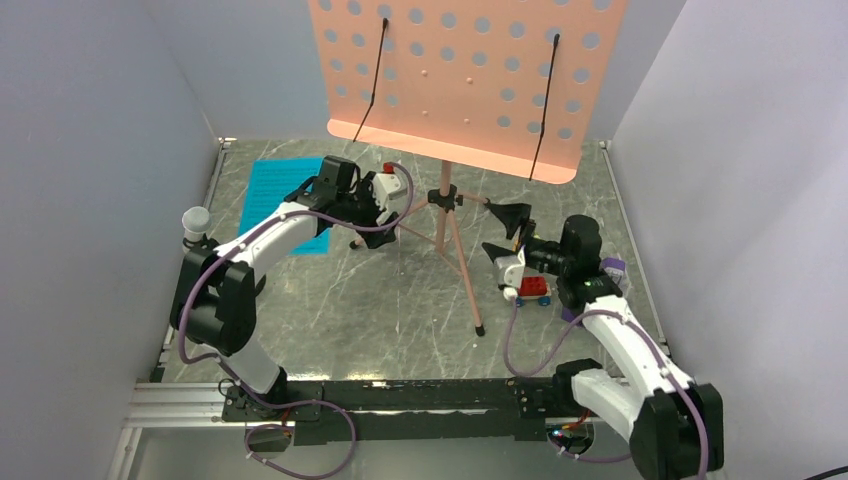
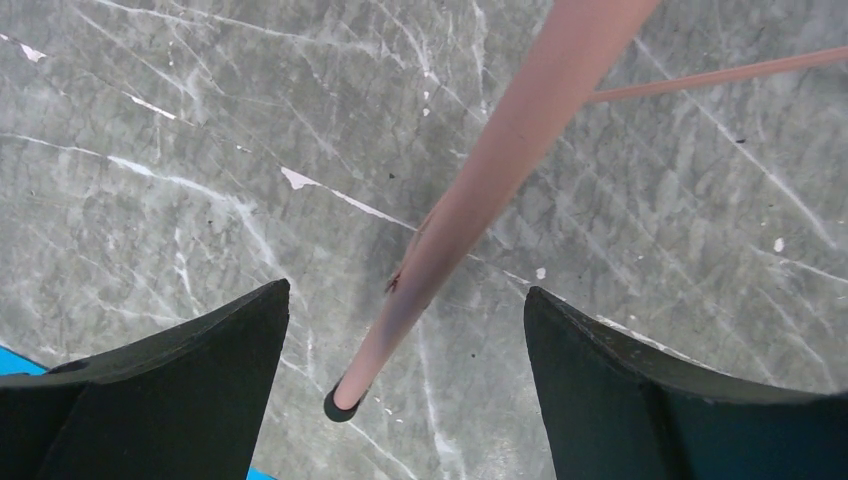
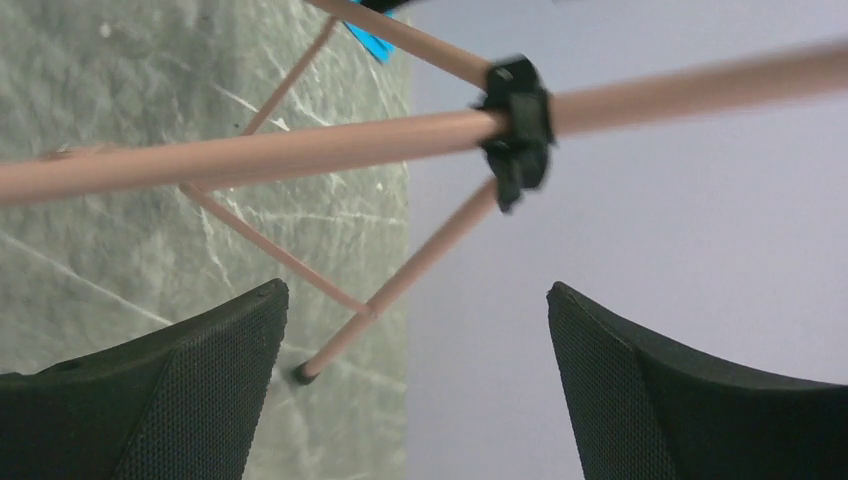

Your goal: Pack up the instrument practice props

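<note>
The salmon-pink music stand has its perforated desk (image 1: 460,80) at the back, and its tripod (image 1: 445,215) stands mid-table. My left gripper (image 1: 383,208) is open astride the stand's left leg (image 2: 450,230). That leg runs between the fingers without touching them, and its black foot (image 2: 340,403) rests on the table. My right gripper (image 1: 500,232) is open and empty, a little to the right of the tripod. In the right wrist view it (image 3: 415,330) faces the black leg hub (image 3: 515,125). Cyan sheet-music pages (image 1: 270,195) lie flat at the left. A purple piece (image 1: 613,266) shows behind my right wrist.
A red toy car (image 1: 535,288) sits on the marbled table (image 1: 400,310) just under my right wrist. Grey walls close in on the left, right and back. The stand's front leg ends at a black foot (image 1: 480,329) near the table's middle.
</note>
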You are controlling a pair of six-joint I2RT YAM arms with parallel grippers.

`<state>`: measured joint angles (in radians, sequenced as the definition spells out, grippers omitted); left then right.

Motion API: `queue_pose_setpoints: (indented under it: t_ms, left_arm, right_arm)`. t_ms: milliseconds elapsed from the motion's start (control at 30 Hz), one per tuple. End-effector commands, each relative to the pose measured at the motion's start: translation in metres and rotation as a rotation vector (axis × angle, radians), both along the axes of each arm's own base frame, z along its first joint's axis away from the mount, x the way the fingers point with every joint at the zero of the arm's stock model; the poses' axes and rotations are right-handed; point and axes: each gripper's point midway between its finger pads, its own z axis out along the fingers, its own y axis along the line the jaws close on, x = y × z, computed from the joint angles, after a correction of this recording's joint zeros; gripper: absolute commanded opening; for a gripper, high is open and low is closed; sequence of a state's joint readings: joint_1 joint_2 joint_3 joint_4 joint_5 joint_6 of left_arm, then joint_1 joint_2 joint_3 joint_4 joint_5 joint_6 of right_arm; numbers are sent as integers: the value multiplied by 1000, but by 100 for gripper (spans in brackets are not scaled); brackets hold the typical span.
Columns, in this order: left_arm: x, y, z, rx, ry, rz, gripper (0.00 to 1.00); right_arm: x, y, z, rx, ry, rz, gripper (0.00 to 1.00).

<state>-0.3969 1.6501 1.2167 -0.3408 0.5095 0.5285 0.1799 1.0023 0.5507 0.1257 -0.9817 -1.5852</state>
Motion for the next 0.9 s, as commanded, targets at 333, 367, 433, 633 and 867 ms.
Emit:
queue_pose_setpoints:
  t_ms: [333, 367, 433, 633, 867]
  left_arm:
    - [-20, -17, 35, -174, 5, -7, 91]
    - [-20, -17, 36, -176, 3, -6, 91]
    - [-20, -17, 36, -179, 4, -3, 91]
    - [-27, -14, 31, -173, 18, 1, 91]
    - [-32, -10, 28, -153, 22, -1, 91]
  right_arm:
    - [9, 29, 49, 772, 1568, -292, 93]
    - [11, 31, 54, 801, 1599, -274, 92]
    - [18, 34, 60, 826, 1658, -277, 91]
    - [43, 38, 65, 908, 1776, -307, 90]
    - [25, 30, 60, 796, 1719, -262, 80]
